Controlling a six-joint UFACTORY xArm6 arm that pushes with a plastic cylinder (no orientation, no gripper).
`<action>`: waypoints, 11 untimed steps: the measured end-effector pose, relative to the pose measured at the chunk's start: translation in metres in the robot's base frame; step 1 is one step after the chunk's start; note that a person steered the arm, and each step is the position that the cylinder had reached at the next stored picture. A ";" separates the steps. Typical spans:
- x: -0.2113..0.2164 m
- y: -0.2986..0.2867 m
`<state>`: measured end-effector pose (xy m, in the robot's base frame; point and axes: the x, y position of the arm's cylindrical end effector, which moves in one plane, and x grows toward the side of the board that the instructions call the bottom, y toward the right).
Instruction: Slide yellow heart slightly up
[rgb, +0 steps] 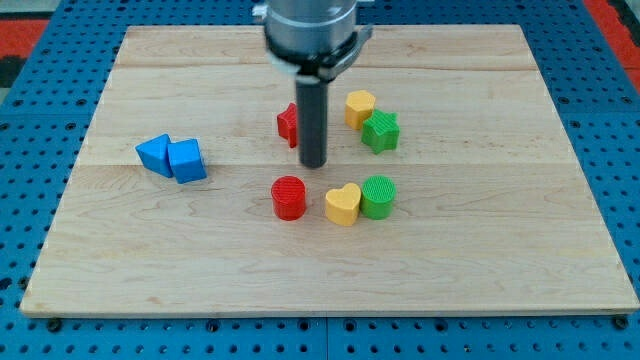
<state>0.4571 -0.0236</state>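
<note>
Wooden board (150, 250) — my tip (313, 165), a bare rod without jaws, above-left of yellow heart (343, 204).

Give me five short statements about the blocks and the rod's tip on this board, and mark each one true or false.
1. The yellow heart touches the green cylinder on its right in the view. True.
2. My tip rests against the yellow heart. False: it sits apart from it, toward the view's top and a little to the left.
3. The red cylinder lies to the view's left of the yellow heart. True.
4. The two blue blocks sit at the view's right edge. False: they sit together on the left side of the wooden board.
5. The green star stands alone. False: it touches the other yellow block.
</note>
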 end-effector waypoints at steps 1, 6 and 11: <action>0.039 -0.003; 0.081 0.055; 0.055 0.048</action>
